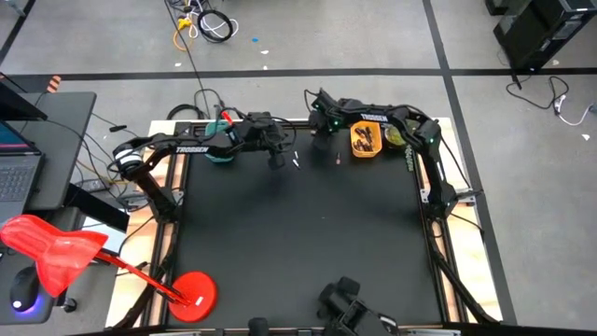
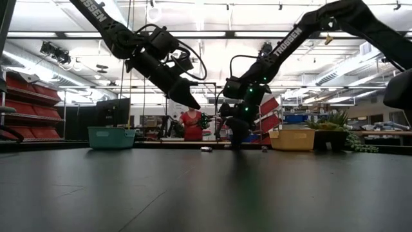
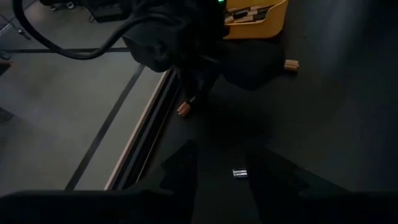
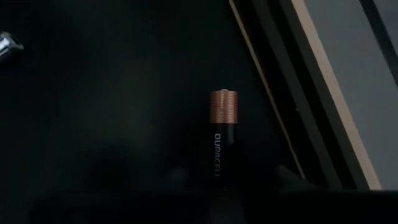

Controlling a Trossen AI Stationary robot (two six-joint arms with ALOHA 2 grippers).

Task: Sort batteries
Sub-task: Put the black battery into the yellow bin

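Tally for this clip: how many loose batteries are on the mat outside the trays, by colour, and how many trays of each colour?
Dark copper-ended batteries: 2
Silvery batteries: 1
Teal tray: 1
Yellow tray: 1
Total: 5

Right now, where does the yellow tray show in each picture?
High view: yellow tray near the table's far edge, right of middle.
Low view: at the back, right of middle.
Left wrist view: at the top.
Right wrist view: not in it.
Shared landmark: the table's pale border.
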